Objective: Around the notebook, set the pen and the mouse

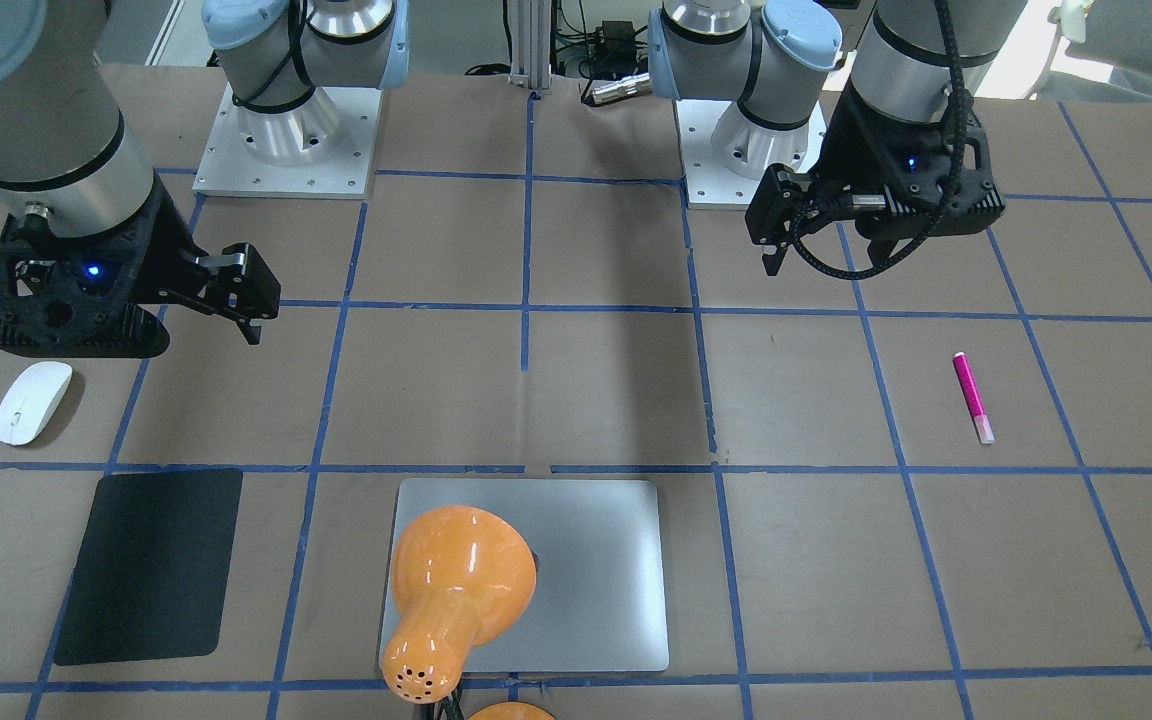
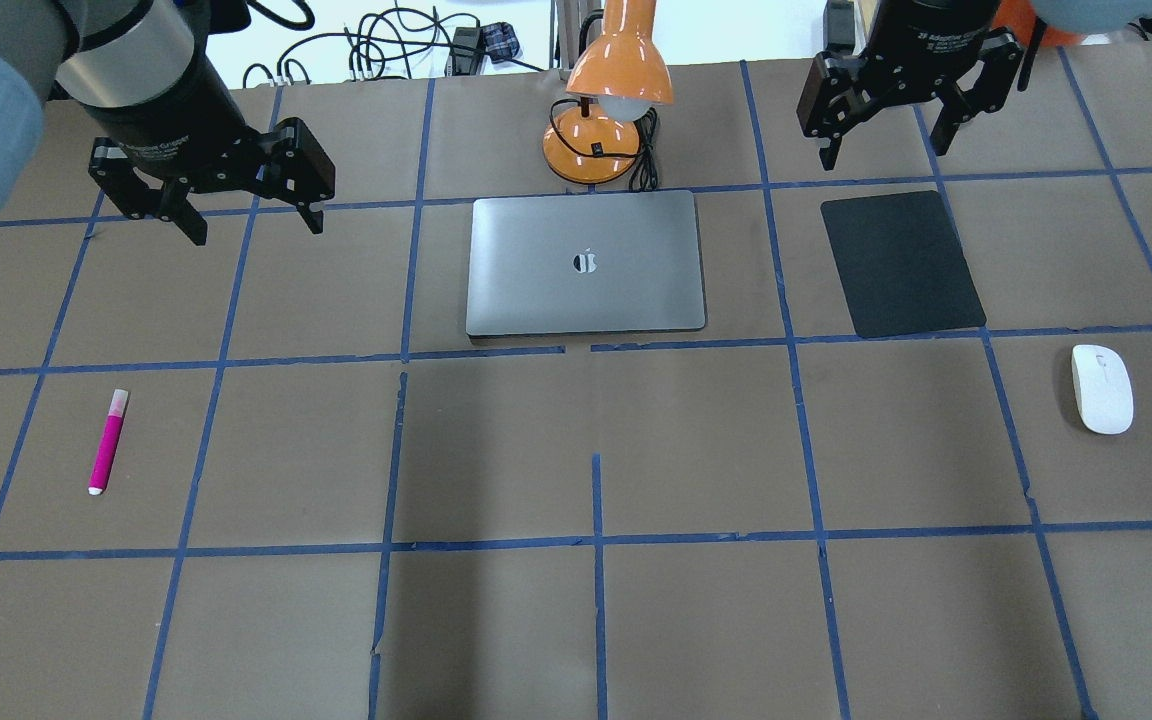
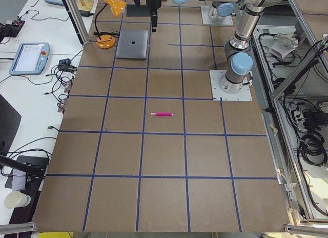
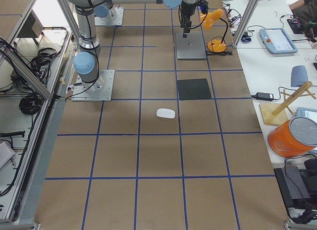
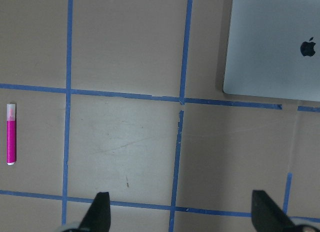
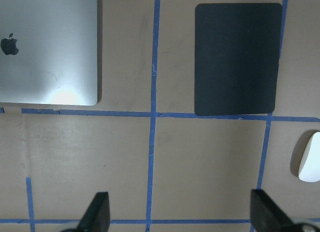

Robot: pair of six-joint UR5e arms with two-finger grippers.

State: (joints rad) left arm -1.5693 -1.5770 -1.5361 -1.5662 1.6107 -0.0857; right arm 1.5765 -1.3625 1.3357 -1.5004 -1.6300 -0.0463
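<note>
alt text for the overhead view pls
A closed silver laptop lies centrally on a taped brown table, an orange lamp behind it, a black mat to its right. A pink pen lies far left, a white mouse far right. The left gripper and right gripper hover open and empty.

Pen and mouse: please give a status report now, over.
Left gripper open, right gripper open, both empty. Pen and mouse lie apart from notebook, untouched. Black mat lies beside notebook, on mouse's side.
</note>
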